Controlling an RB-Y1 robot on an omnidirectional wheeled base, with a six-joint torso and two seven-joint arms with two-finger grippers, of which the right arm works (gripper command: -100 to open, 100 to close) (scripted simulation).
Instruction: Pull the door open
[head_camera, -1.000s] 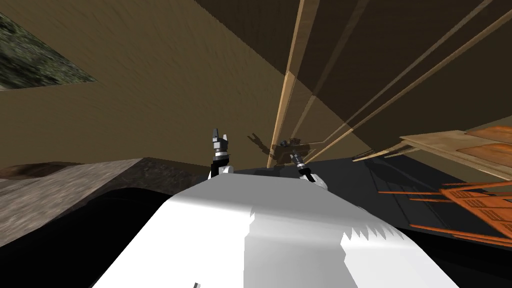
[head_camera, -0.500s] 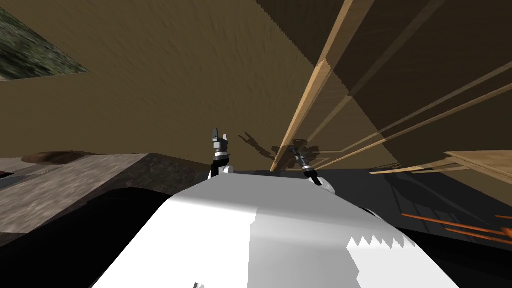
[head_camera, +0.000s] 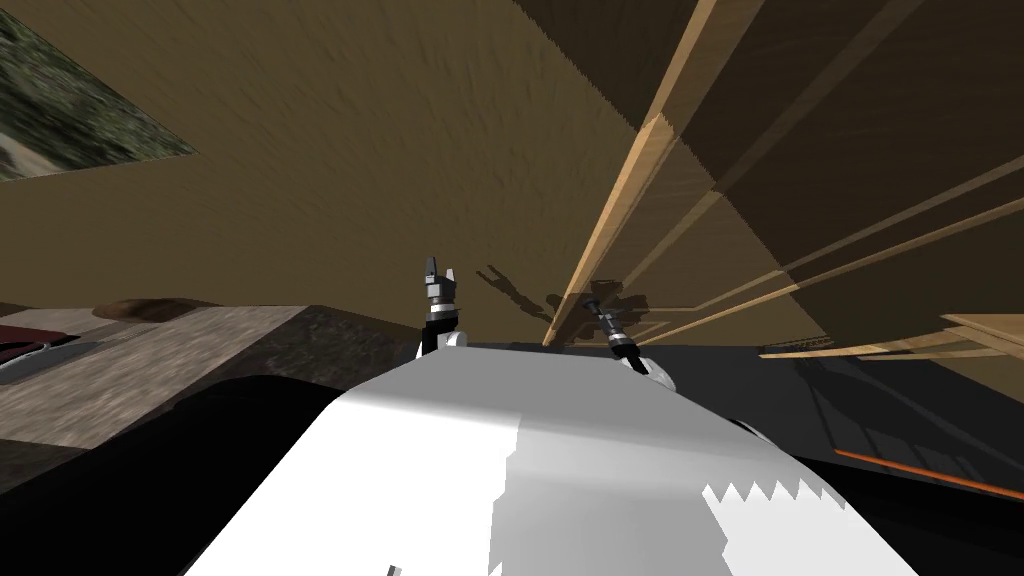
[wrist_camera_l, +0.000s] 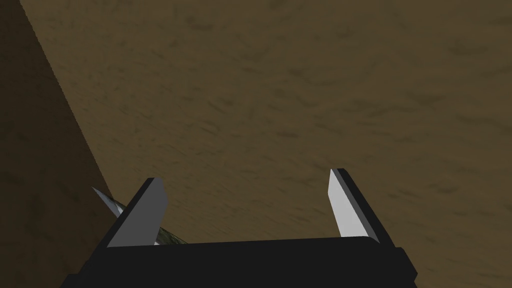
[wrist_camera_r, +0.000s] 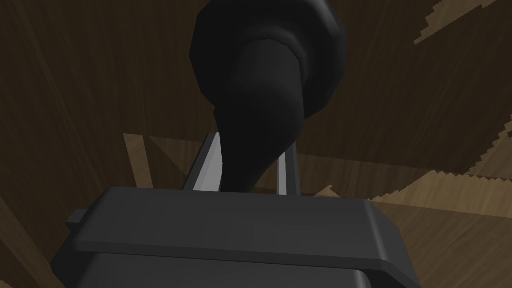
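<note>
Door (head_camera: 700, 240) is just ahead on my right and looks partly ajar, so I judge the pull is under way. Right gripper (wrist_camera_r: 250, 167) is clenched on the dark handle (wrist_camera_r: 265, 90), and the left gripper (wrist_camera_l: 247, 195) hangs released by the wall (head_camera: 350, 150). Next move: draw back along the hinge arc, grip firm.

- One brown door (head_camera: 780, 120), bearing one black handle (wrist_camera_r: 267, 90).
- Two hands of mine: left hand (wrist_camera_l: 248, 177), right hand (wrist_camera_r: 250, 145).
- One grey bench (head_camera: 180, 350).
</note>
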